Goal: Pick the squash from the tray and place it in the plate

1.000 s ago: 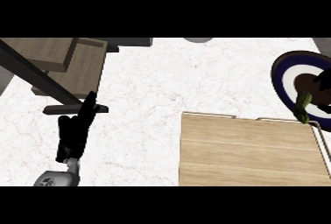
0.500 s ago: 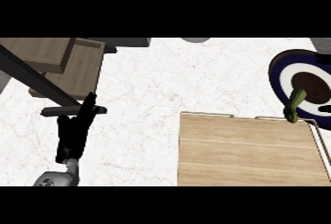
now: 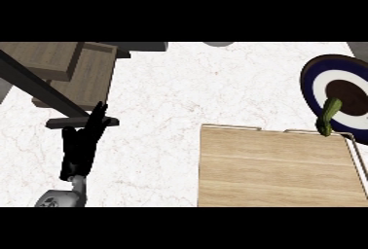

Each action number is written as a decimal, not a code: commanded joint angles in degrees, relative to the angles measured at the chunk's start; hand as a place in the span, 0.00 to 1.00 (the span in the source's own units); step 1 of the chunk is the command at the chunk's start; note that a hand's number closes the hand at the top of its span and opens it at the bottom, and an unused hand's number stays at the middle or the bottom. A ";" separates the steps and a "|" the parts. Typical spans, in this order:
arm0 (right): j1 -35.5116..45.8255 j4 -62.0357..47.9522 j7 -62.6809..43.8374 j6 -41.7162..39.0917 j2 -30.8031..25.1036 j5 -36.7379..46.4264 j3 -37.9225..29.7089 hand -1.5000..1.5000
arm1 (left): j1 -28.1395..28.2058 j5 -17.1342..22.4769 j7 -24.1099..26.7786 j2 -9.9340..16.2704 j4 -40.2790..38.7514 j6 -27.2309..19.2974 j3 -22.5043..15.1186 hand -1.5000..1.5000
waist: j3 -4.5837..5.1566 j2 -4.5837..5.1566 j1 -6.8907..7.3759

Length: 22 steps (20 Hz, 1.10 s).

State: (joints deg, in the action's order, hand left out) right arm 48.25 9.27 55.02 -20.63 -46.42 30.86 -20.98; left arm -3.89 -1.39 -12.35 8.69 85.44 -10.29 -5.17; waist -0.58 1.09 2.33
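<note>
At the right edge of the frame, the green squash [image 3: 328,116] lies across the plate [image 3: 316,78]'s lower rim, just above the wooden tray [image 3: 273,168]. The right hand is out of view, so its fingers cannot be judged; the left hand [image 3: 81,146] rests at lower left, fingers straight and empty. To finish well, the squash should sit nearer the plate's centre.

Green squash [image 3: 329,115]; plate [image 3: 316,80] ringed navy, white, dark brown centre; light wood-grain tray [image 3: 273,168]; white marbled counter [image 3: 187,87]; black left hand [image 3: 81,146].
</note>
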 commanded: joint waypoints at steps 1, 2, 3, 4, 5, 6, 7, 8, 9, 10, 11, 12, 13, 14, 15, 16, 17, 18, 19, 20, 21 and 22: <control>-2.82 -1.19 10.61 -13.92 -1.20 -1.45 -0.41 0.00 | 0.15 -0.01 -1.81 0.28 -0.18 -0.26 0.42 0.50 | -0.02 0.32 -0.01; -1.59 -0.51 10.12 -14.45 -1.56 -1.85 -0.52 0.00 | 1.65 -1.12 0.40 -0.01 -0.93 -0.48 -0.49 0.50 | 0.03 0.36 0.39; -1.48 -0.30 10.02 -15.75 -1.66 -2.23 -0.49 0.00 | 1.92 -0.90 -1.18 -0.49 0.92 -0.78 -0.93 0.50 | 0.06 -0.07 0.33; -1.99 0.11 10.37 -15.35 -1.42 -1.94 0.08 0.00 | 1.00 -0.33 -1.10 -0.24 -0.39 -0.59 0.06 0.50 | 0.05 0.26 0.25; -2.59 0.59 11.91 -15.51 -1.23 -2.95 -0.54 0.00 | 0.81 -0.33 -0.79 -0.95 0.03 -0.71 -0.50 0.50 | 0.00 0.18 -0.19; -3.29 0.60 11.49 -15.59 -0.50 -2.77 0.03 0.00 | 1.33 1.24 -1.46 0.84 0.01 0.95 1.14 0.50 | 0.05 0.15 0.14; -3.36 1.37 11.94 -14.98 -1.19 -2.90 0.12 0.00 | 2.00 0.57 -0.58 -0.37 0.11 0.57 -0.28 0.50 | -0.01 0.30 0.30; -3.84 1.58 12.18 -15.09 -0.25 -3.06 0.40 0.00 | 1.05 0.16 0.31 0.45 -0.79 0.85 0.19 0.50 | 0.03 0.37 -0.05; -5.35 1.91 13.07 -14.39 0.70 -2.91 0.96 0.00 | 2.04 0.30 0.43 0.25 -0.12 0.49 0.34 0.50 | 0.05 0.16 -0.02; -4.84 2.38 12.47 -14.52 0.28 -2.99 1.19 0.00 | 0.07 -0.51 -1.95 -0.16 0.80 -0.65 -0.05 0.50 | -0.01 0.18 -0.02; -5.26 2.62 12.63 -14.12 -0.34 -3.58 0.85 0.00 | 0.18 0.73 -2.34 0.28 0.09 0.23 0.90 0.50 | 0.04 0.21 -0.15; -5.61 3.06 12.68 -11.74 1.23 -3.58 1.10 0.00 | 0.09 -0.83 -1.21 -0.89 -0.49 -0.65 -0.69 0.50 | 0.01 0.44 0.03; -6.72 2.88 12.62 -11.14 0.64 -3.55 1.25 0.00 | 0.03 0.02 -1.84 0.39 0.04 0.02 0.64 0.50 | 0.01 0.45 0.27; -5.94 3.24 12.07 -12.11 0.24 -3.82 1.36 0.00 | -0.14 -1.28 -1.83 -0.79 0.14 -1.11 -0.68 0.50 | 0.05 0.33 0.14; -6.01 2.75 10.68 -11.53 0.22 -4.23 1.11 0.00 | 2.02 -0.91 -1.13 -1.21 0.53 -0.97 -0.93 0.50 | 0.13 0.18 0.47; -7.46 3.11 12.41 -11.87 -0.97 -4.36 1.19 0.00 | 2.55 -0.12 0.71 -0.41 -0.44 0.20 -0.15 0.50 | 0.07 0.40 0.34; -6.02 2.97 10.26 -11.78 -1.76 -4.64 1.02 0.00 | 0.26 0.38 -1.44 0.42 -0.53 0.86 0.56 0.50 | 0.11 0.40 0.34; -7.19 3.54 11.35 -9.46 -0.64 -4.21 1.64 0.00 | 1.75 0.72 0.04 0.80 -0.21 1.76 0.49 0.50 | 0.15 0.25 0.43; -7.93 3.43 11.44 -8.40 0.44 -3.89 2.18 0.00 | 0.18 -1.82 -0.03 -1.18 -1.15 -1.38 -0.68 0.50 | 0.07 0.50 0.29; -7.04 3.32 10.30 -8.09 0.43 -4.56 1.67 0.00 | 2.38 -0.54 1.55 -0.35 -0.14 0.39 -0.42 0.50 | 0.09 0.44 1.07; -7.90 3.55 11.58 -9.89 -1.29 -4.49 2.00 0.00 | -0.06 -0.35 -1.11 0.35 -0.75 0.55 0.32 0.50 | 0.05 0.48 0.30; -7.55 3.30 10.50 -8.80 -1.34 -4.90 1.65 0.00 | 2.12 -0.23 0.55 0.50 -0.28 1.38 -0.24 0.50 | 0.05 0.51 0.97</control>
State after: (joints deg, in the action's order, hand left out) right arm 41.62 13.49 55.90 -21.31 -46.58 26.53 -19.15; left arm -2.74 -1.71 -12.22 8.63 85.90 -9.75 -5.45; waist -0.62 1.38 2.89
